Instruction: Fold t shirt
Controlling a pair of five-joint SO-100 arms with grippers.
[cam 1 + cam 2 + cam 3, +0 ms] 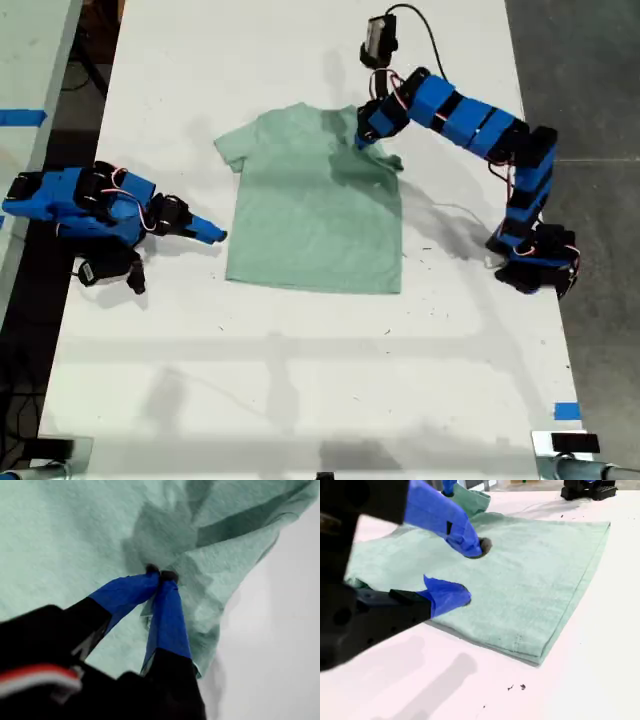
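The pale mint-green t shirt [315, 215] lies flat on the white table [300, 380], with its neck toward the far side. My first gripper [362, 138] reaches in from the exterior view's right and is shut on the shirt's sleeve cloth, which is bunched and drawn inward over the body. In the first wrist view the blue fingertips [150, 582] of my first gripper [160, 574] pinch a crumpled fold of the t shirt [65, 540]. My second gripper [218, 237] rests low by the shirt's edge at the exterior view's left. Its jaws [469, 571] stand open beside the t shirt [535, 575], holding nothing.
The first arm's base [535, 265] stands on the table at the exterior view's right, close to the table edge. A blue tape mark [566, 410] sits near the front corner at that view's right. A second table [25, 90] lies beyond a dark gap at its left.
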